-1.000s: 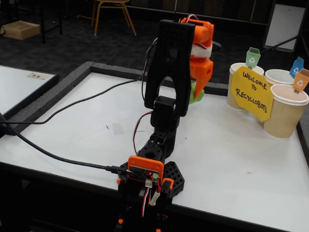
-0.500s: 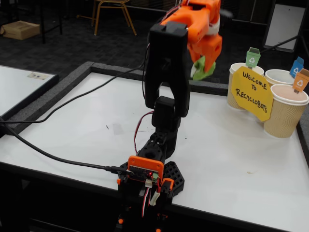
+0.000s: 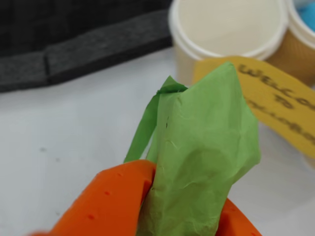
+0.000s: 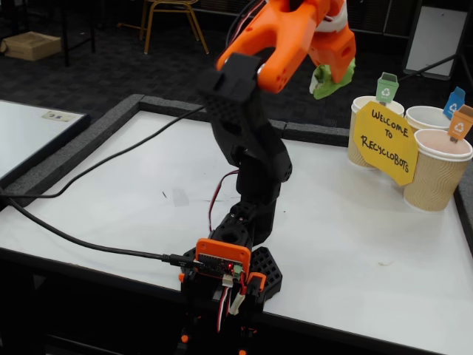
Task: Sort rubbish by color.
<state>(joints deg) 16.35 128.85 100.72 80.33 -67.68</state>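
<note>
Green paper lump [image 3: 199,162] sits pinched between my orange fingers [image 3: 106,201], held high above the white table [image 4: 355,237], near the cup with the green tag [image 4: 386,87] but not yet over it. To do this well I should keep my grip firm, carry the lump until it hangs squarely over that cup's mouth [image 3: 229,24], clear of the yellow sign [image 4: 384,140], then lower before letting go.

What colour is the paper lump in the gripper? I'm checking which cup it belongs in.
Green; the paper lump shows best in the wrist view, pinched in the gripper.
</note>
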